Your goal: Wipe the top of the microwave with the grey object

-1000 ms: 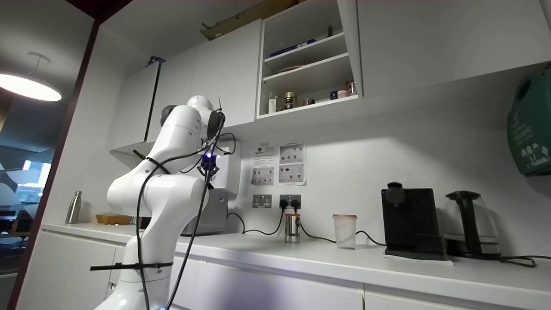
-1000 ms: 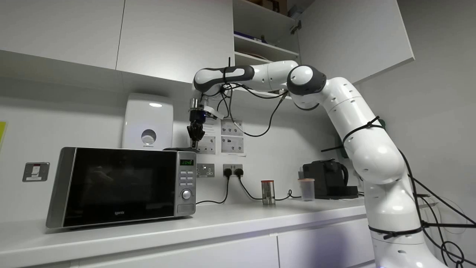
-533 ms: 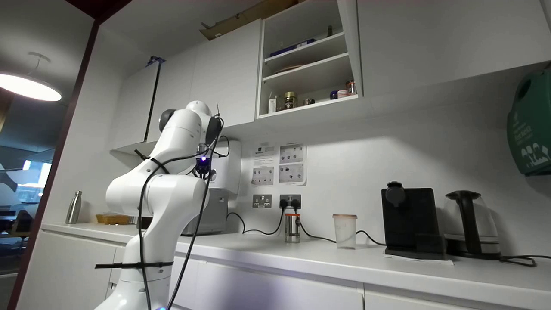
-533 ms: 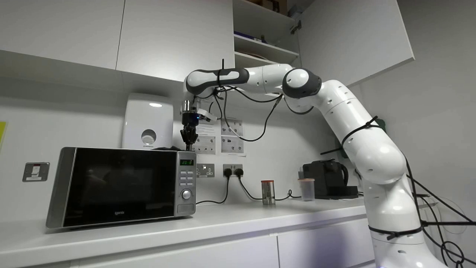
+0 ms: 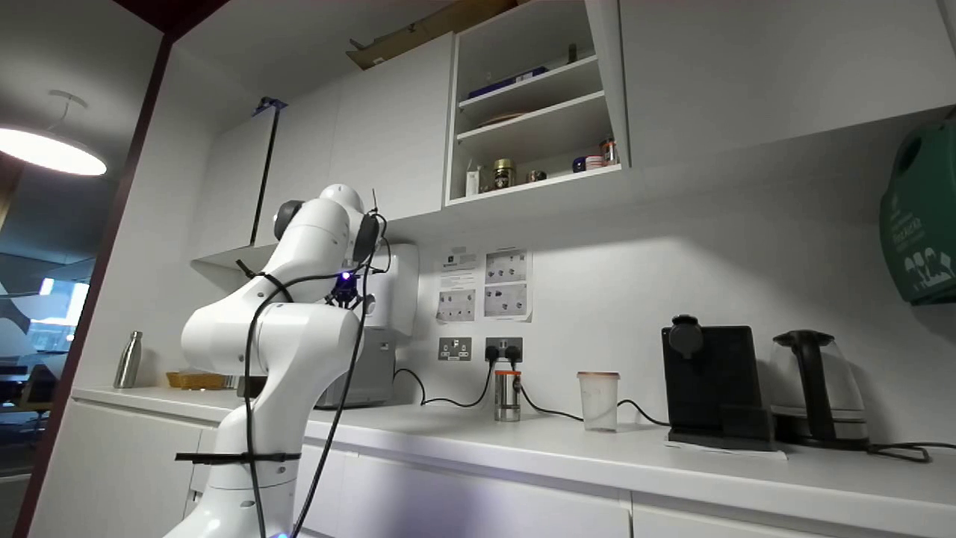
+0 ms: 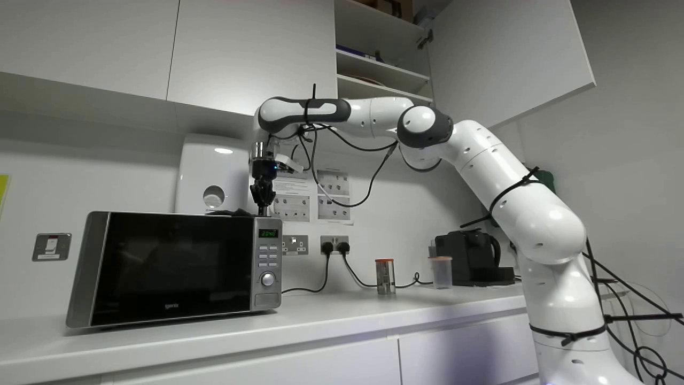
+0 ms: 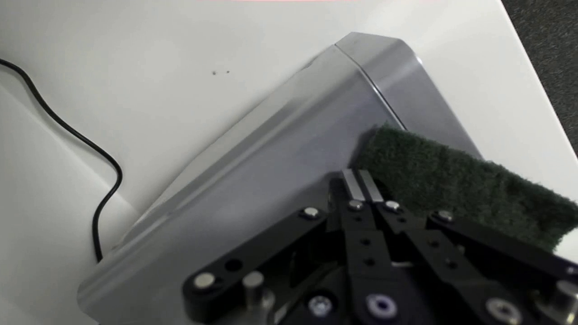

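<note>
The silver-grey microwave (image 6: 171, 267) stands on the counter with its dark door facing out. Its side shows behind the arm in an exterior view (image 5: 371, 373), and its top fills the middle of the wrist view (image 7: 271, 176). The grey object, a fuzzy dark grey-green cloth (image 7: 451, 185), lies across the microwave top and hangs past its front edge. It also shows as a low dark strip in an exterior view (image 6: 232, 212). My gripper (image 7: 359, 180) points down at the top near the control-panel end (image 6: 262, 210). Its fingers are nearly together, pinching the cloth's edge; the pinched part is hidden.
A white dispenser (image 6: 212, 176) hangs on the wall behind the microwave, under wall cabinets (image 6: 256, 53). A metal canister (image 6: 385, 276), a plastic cup (image 6: 441, 272) and a black coffee machine (image 6: 470, 259) stand along the counter. Cables (image 6: 315, 283) run along the wall.
My gripper has moved along the microwave top, away from its control-panel end and slightly lower. The cloth has moved along with it, leading the fingers. The microwave has not moved.
</note>
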You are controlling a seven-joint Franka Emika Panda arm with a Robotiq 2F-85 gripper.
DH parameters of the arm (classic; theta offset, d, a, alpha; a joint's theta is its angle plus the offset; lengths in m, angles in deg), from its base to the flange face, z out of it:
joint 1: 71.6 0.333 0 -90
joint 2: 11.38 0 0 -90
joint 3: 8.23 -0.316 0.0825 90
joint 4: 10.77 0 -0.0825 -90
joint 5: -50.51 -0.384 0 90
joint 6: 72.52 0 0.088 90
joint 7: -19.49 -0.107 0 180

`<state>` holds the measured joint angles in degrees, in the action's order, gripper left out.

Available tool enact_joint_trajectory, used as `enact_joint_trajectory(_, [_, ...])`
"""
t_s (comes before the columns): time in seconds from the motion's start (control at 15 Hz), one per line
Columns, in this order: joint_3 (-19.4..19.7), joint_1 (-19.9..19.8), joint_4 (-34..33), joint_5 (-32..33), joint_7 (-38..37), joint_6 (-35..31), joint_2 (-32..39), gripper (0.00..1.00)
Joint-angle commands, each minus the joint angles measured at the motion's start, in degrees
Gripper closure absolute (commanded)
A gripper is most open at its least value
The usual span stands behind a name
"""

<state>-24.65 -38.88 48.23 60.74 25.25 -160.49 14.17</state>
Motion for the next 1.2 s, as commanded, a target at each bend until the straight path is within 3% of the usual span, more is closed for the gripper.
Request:
enact_joint_trajectory(0.0, [-0.5, 2.7, -7.1, -0.2, 0.1, 2.8, 5.3, 1.0])
enact_joint_trajectory(0.6, [1.6, 3.5, -14.3, -2.0, 0.7, 4.0, 10.3, 1.0])
enact_joint_trajectory(1.13, [1.5, -0.3, -13.8, -2.2, 0.0, 4.0, 9.7, 1.0])
